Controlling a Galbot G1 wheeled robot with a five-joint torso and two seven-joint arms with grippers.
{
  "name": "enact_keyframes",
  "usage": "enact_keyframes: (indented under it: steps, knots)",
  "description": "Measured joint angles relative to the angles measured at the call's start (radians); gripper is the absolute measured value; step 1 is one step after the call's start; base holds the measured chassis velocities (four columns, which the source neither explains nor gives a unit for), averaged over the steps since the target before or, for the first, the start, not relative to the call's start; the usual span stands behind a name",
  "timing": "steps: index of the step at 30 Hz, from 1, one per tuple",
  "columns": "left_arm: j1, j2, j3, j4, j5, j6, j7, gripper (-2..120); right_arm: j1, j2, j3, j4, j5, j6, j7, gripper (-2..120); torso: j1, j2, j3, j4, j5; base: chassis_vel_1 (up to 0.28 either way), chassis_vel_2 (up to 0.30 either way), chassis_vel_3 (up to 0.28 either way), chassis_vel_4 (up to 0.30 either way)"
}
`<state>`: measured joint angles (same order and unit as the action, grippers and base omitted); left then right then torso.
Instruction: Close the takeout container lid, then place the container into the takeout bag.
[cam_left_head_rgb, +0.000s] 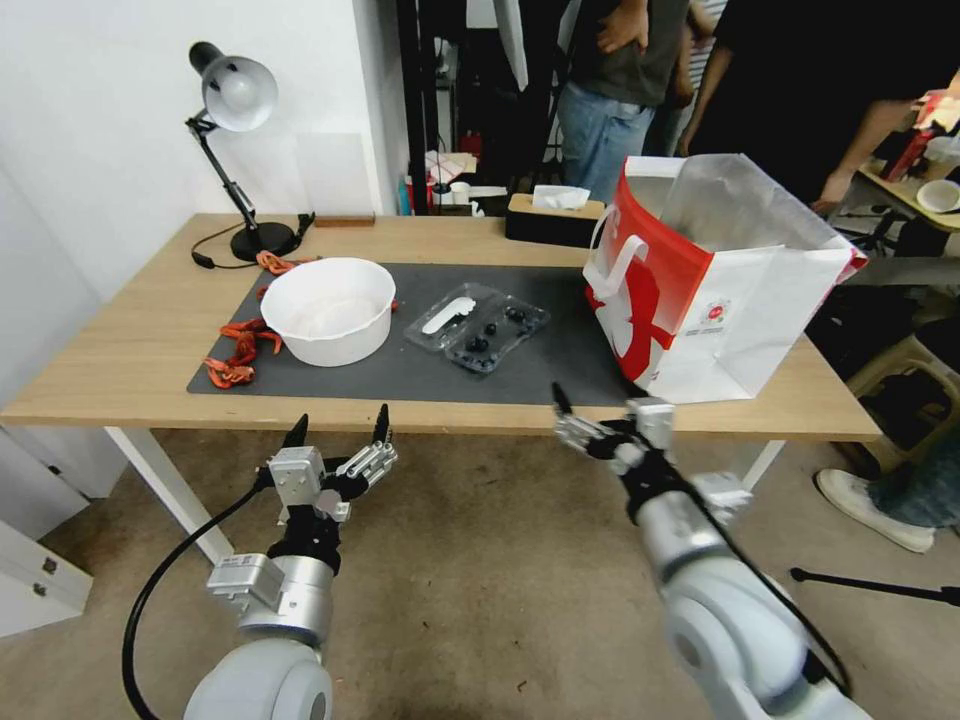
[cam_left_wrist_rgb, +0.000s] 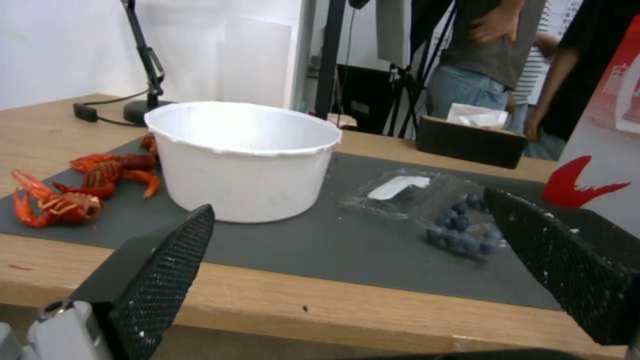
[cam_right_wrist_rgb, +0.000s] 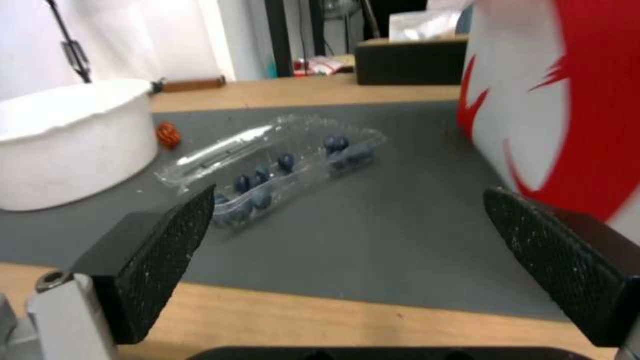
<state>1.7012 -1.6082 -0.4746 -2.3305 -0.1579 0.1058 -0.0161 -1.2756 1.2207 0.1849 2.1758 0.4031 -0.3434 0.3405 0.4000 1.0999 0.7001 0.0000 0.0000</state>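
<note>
The takeout container (cam_left_head_rgb: 497, 337) lies open on the dark mat, with blueberries in its clear base. Its lid (cam_left_head_rgb: 449, 314), bearing a white label, is folded back flat toward the white bowl. The red-and-white takeout bag (cam_left_head_rgb: 700, 285) stands open at the table's right end. Both grippers hover in front of the table's near edge. My left gripper (cam_left_head_rgb: 340, 422) is open, below the bowl. My right gripper (cam_left_head_rgb: 597, 412) is open, just right of the container. The left wrist view has the container (cam_left_wrist_rgb: 460, 225) past my left gripper (cam_left_wrist_rgb: 350, 207). The right wrist view has it (cam_right_wrist_rgb: 287, 167) ahead of my right gripper (cam_right_wrist_rgb: 350, 200), beside the bag (cam_right_wrist_rgb: 567, 100).
A large white bowl (cam_left_head_rgb: 328, 310) sits left of the container. Red crayfish toys (cam_left_head_rgb: 240, 355) lie at the mat's left edge. A desk lamp (cam_left_head_rgb: 235, 150) and a dark tissue box (cam_left_head_rgb: 555, 215) stand at the back. People stand behind the table.
</note>
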Motion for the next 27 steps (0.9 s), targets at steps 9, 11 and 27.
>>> enact_keyframes:
  steps: [9,11,27]
  knots:
    - [0.004,0.0,-0.018,0.005,0.003,-0.007,0.0,100,0.239,0.023,-0.148,-0.154,0.11,-0.08,0.157,100,0.0,0.0,0.0,0.0001,-0.0002,0.0,0.0,0.0,0.0]
    - [0.008,0.0,-0.021,0.005,0.003,-0.013,-0.001,100,0.286,0.04,-0.181,-0.188,0.131,-0.104,0.189,100,0.0,0.0,0.0,0.0,-0.0001,0.0,0.0,0.0,0.0]
    - [0.007,0.0,-0.033,0.02,0.002,-0.032,-0.005,100,0.488,0.128,-0.28,-0.359,0.178,-0.257,0.366,100,0.0,0.0,0.0,0.0,-0.0001,0.0,0.0,0.0,0.0]
